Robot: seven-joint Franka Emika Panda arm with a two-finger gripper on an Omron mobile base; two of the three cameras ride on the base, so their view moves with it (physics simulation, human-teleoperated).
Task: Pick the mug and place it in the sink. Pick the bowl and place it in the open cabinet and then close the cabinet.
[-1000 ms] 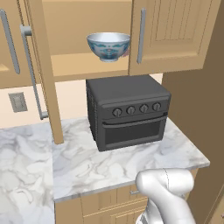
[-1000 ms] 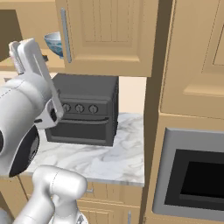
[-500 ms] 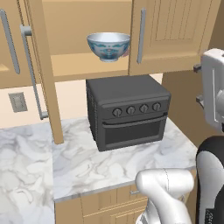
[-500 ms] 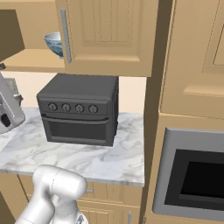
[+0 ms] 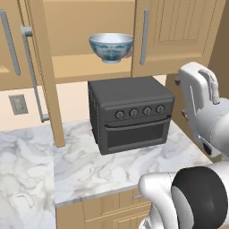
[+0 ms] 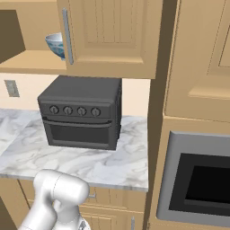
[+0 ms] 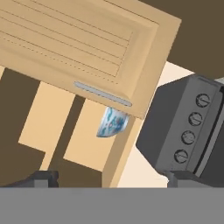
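The bowl [image 5: 111, 47], white with a blue-green pattern, stands on the shelf of the open cabinet [image 5: 80, 67], above the black toaster oven. The right base view shows the bowl [image 6: 55, 44] half hidden behind the closed right-hand door. In the rolled hand view, the bowl [image 7: 111, 122] peeks out below that door's silver handle [image 7: 103, 94]. My gripper [image 7: 113, 179] is open and holds nothing, well short of the bowl. In the left base view my arm [image 5: 201, 103] rises at the right, beside the oven. The mug and the sink are out of view.
The cabinet's left door [image 5: 42, 67] stands swung out, edge-on, with its bar handle [image 5: 31, 76] over the marble counter [image 5: 89, 165]. The toaster oven [image 5: 129, 114] sits under the shelf. A built-in oven [image 6: 197, 179] fills the tall unit on the right.
My arm has swung across: it has left the left side of the right base view and come up at the right of the left base view. The bowl and doors have not moved.
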